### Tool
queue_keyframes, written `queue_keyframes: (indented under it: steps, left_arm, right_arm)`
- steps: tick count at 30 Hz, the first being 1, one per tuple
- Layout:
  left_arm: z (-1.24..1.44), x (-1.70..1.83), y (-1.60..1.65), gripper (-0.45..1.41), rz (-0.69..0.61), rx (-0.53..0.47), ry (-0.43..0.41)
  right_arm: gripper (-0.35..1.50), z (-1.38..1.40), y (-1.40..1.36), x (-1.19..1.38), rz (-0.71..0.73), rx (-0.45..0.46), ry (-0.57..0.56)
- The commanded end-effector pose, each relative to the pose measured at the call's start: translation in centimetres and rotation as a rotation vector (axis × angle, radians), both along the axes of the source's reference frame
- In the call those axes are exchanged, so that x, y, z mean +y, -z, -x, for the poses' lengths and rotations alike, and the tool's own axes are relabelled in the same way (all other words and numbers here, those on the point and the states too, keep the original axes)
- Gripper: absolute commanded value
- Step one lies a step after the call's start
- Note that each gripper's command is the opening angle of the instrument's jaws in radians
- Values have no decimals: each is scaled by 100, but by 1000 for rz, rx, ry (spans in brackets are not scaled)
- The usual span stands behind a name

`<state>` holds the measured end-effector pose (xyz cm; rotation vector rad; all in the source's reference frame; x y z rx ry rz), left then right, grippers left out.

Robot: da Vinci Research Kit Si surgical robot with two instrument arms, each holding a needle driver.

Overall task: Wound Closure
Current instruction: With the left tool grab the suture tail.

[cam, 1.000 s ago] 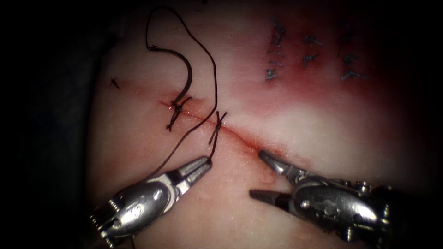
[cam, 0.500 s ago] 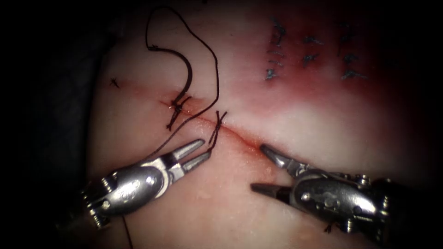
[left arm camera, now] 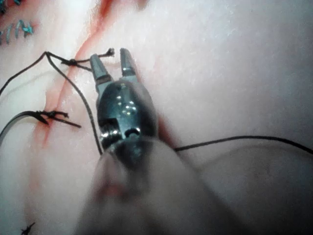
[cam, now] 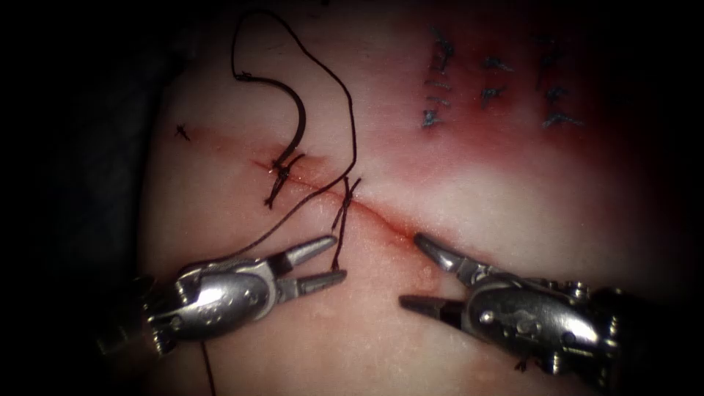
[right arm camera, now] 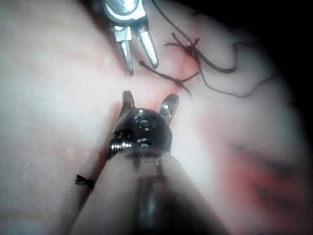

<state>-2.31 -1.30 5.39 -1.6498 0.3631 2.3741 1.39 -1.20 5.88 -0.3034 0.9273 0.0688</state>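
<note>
- Now, endoscope view: the left tool [cam: 323, 261] has its jaws apart and holds nothing; the cut end of the second knot [cam: 345, 196] hangs down between the jaw tips.
- Same view: the right tool [cam: 411, 270] has its jaws spread wide and empty, its upper jaw tip at the cut [cam: 381, 216] in the tissue [cam: 513, 213], right of the knots.
- Same view: the needle [cam: 297, 117] lies free on the tissue above the cut, its lower end at the first knot [cam: 282, 170]; the thread [cam: 350, 117] loops from it and runs down past the left tool.
- Left wrist view: the left tool [left arm camera: 113, 61] has its jaws parted beside a knot [left arm camera: 73, 62], its cut end between them, not gripped.
- Right wrist view: the right tool [right arm camera: 149, 100] has its jaws open just short of a knot [right arm camera: 182, 81], with the left tool [right arm camera: 139, 59] beyond it, jaws apart.
</note>
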Motion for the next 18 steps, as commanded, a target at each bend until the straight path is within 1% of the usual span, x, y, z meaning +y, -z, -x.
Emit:
queue_keyframes:
  steps: [1,4,15,17,18]
  left_arm:
    - [5,4,-5,60,0,-2,3]
    - [5,8,-6,59,16,-13,-16]
    - [15,13,-8,58,16,-5,-4]
    - [16,13,-7,31,32,-2,-13]
    - [16,13,-7,31,32,-2,-13]
  right_arm:
    - [134,-5,-6,2,2,1,1]
    - [134,-5,-6,1,-2,2,-3]
    - [134,-5,-6,1,-1,2,-2]
    - [134,-5,-6,0,-1,3,-2]
    - [134,-5,-6,0,-1,3,-2]
